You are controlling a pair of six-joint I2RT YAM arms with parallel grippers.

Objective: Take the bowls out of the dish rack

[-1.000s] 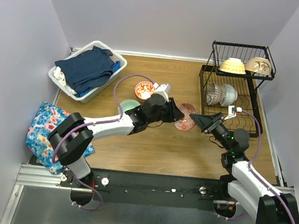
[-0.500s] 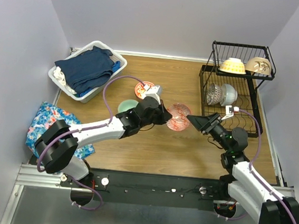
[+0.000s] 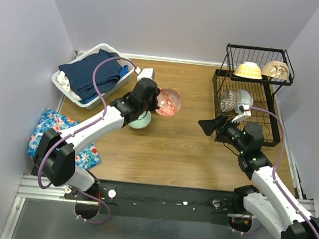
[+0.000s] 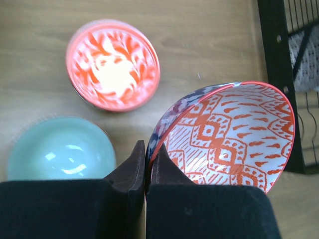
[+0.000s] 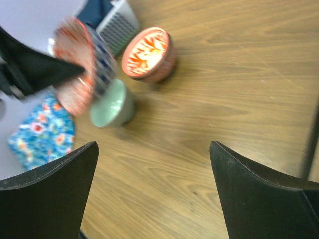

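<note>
Left gripper (image 4: 146, 160) clamped on patterned bowl (image 4: 227, 139) rim, just right of mint bowl (image 4: 60, 149); right gripper (image 5: 153, 149) apart, nearer rack (image 3: 261, 121).

L arm stretched far fwd, wrist turned to the right; L gripper (image 4: 147, 149) pinched tight on rim of red-patterned bowl (image 4: 229, 139), held tilted off the surface. R arm bent at elbow, R gripper (image 5: 153, 149) pointing left, jaws wide apart, empty.
</note>
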